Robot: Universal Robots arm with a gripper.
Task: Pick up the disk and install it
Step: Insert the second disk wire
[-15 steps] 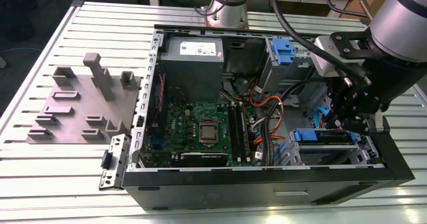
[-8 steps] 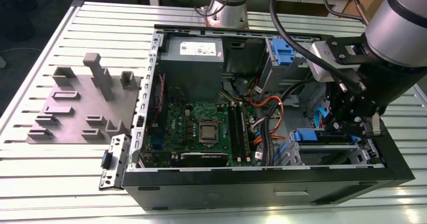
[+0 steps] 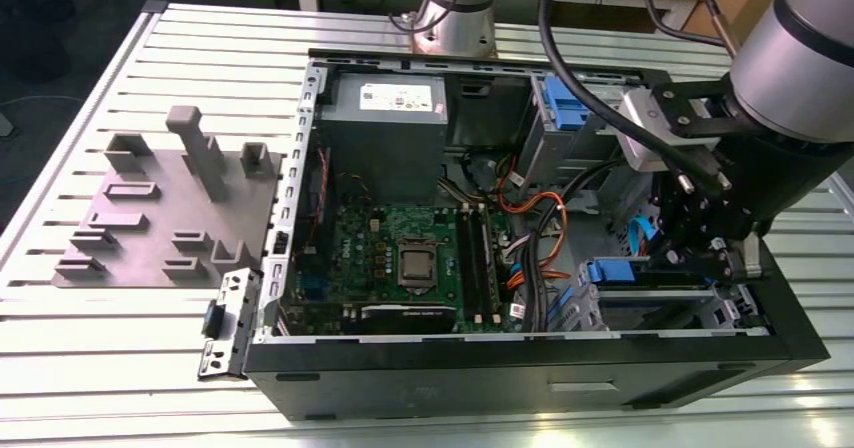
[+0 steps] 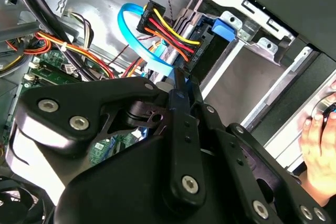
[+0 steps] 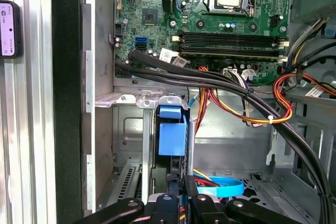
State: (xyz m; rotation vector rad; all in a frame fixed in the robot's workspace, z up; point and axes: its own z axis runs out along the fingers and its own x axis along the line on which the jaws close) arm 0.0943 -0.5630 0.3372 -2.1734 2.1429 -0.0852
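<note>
The disk (image 3: 638, 272) stands edge-on in the drive bay at the front corner of the open computer case (image 3: 534, 368), on the exterior view's right. Its blue carrier end (image 5: 172, 134) faces the motherboard. My gripper (image 3: 710, 266) reaches down into the bay from above. In both wrist views the black fingers sit close together, pinching the disk's edge farthest from the blue end; the gripper (image 5: 180, 182) is shut on it. From the second wrist view, the gripper (image 4: 181, 81) meets a silver edge beside a blue flat cable (image 4: 132, 32).
Orange, red and black cable bundles (image 5: 247, 103) cross between the bay and the motherboard (image 3: 400, 258). A grey power supply box (image 3: 387, 108) sits at the case's back. A grey fixture plate (image 3: 160, 218) lies on the table. A person's hand (image 4: 319, 145) rests outside the case.
</note>
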